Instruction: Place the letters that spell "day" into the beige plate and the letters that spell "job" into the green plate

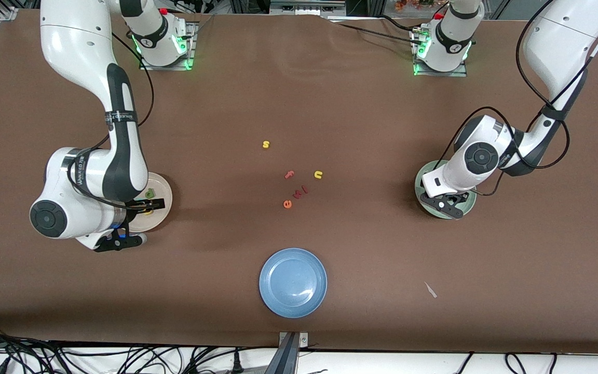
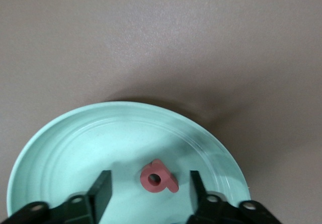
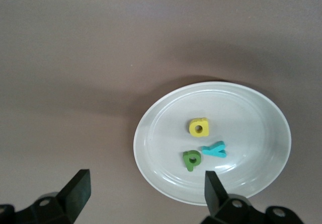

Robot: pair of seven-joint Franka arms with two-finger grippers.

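A salmon-red b (image 2: 157, 178) lies flat in the green plate (image 2: 75, 143), between the spread fingers of my left gripper (image 2: 150, 174), and neither finger touches it. In the front view that gripper (image 1: 443, 205) hangs low over the green plate (image 1: 423, 174) and hides most of it. The beige plate (image 3: 251, 113) holds a yellow a (image 3: 199, 128), a dark green d (image 3: 191, 159) and a teal y (image 3: 215, 149). My right gripper (image 3: 147, 177) is open wide and empty. It sits high over the beige plate (image 1: 163, 189).
Loose letters lie mid-table: a yellow s (image 1: 266, 145), a pink f (image 1: 289, 174), a yellow u (image 1: 318, 174), an orange e (image 1: 287, 204) and small red pieces (image 1: 300, 191). A blue plate (image 1: 293, 282) sits nearer the front camera. A pale scrap (image 1: 430, 289) lies toward the left arm's end.
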